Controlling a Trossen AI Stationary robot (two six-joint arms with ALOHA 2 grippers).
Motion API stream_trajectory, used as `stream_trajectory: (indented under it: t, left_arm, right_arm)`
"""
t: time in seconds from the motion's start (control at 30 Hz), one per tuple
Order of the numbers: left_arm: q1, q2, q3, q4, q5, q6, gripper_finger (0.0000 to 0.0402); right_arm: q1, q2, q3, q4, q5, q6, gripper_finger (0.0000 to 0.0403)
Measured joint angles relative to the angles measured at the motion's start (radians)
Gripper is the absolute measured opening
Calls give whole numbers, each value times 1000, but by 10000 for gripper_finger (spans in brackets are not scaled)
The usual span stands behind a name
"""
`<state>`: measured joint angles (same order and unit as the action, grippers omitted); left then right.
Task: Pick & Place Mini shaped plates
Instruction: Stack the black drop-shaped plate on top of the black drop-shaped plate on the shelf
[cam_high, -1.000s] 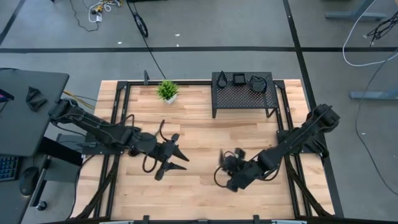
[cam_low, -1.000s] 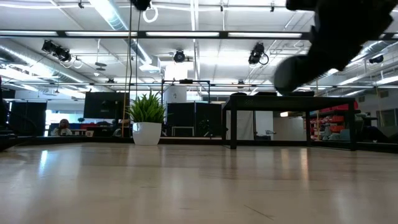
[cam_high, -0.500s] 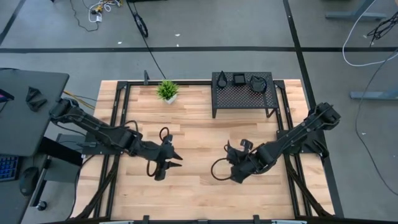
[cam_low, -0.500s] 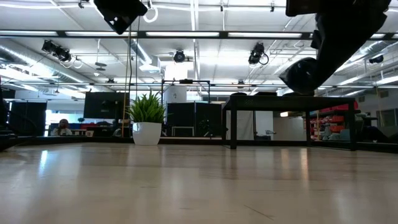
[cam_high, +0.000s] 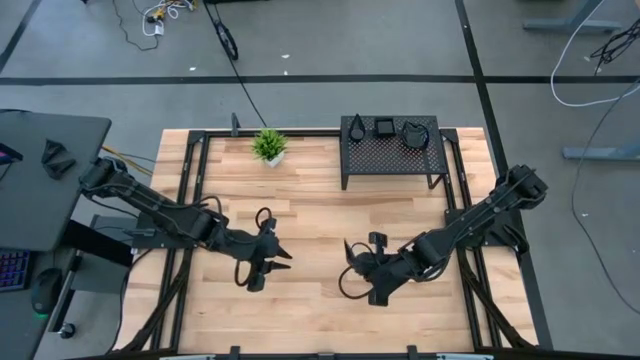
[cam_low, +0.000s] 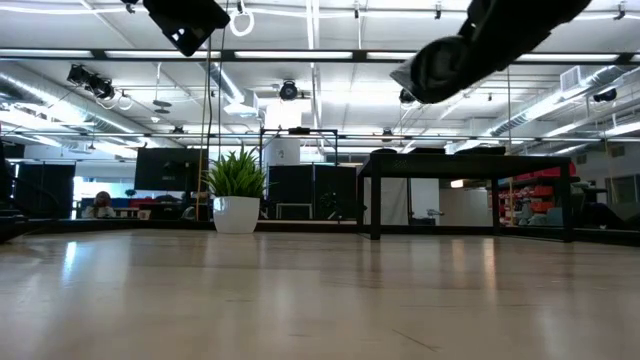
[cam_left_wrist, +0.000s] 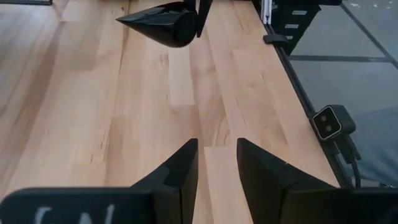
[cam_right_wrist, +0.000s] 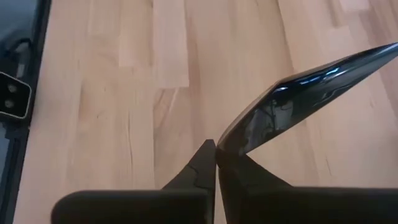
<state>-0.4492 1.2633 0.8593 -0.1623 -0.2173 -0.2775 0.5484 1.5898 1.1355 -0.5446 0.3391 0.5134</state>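
right claw (cam_right_wrist: 215, 163) clamped on mini plate (cam_right_wrist: 305, 102), far end cropped | left claw (cam_left_wrist: 215, 163) apart

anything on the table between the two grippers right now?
No. In the high view, only bare wood separates the left gripper from the right gripper, which is clamped on a mini plate. The left wrist view shows the same bare stretch.

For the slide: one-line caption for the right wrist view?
Right gripper pinching the edge of a glossy black mini plate, held tilted above the wooden table.
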Motion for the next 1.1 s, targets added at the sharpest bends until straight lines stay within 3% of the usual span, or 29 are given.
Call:
stream_trajectory:
  t: [0.3, 0.73, 1.1]
  left_arm:
    - [0, 0, 0, 0, 0, 0, 115]
    - [0, 0, 0, 1, -34, 0, 115]
    - [0, 1, 0, 1, -34, 0, 115]
  right_arm:
    - [-18, 13, 0, -15, -9, 13, 10]
    - [-122, 179, -1, -155, -70, 54, 12]
    - [-142, 252, -1, -179, -71, -7, 58]
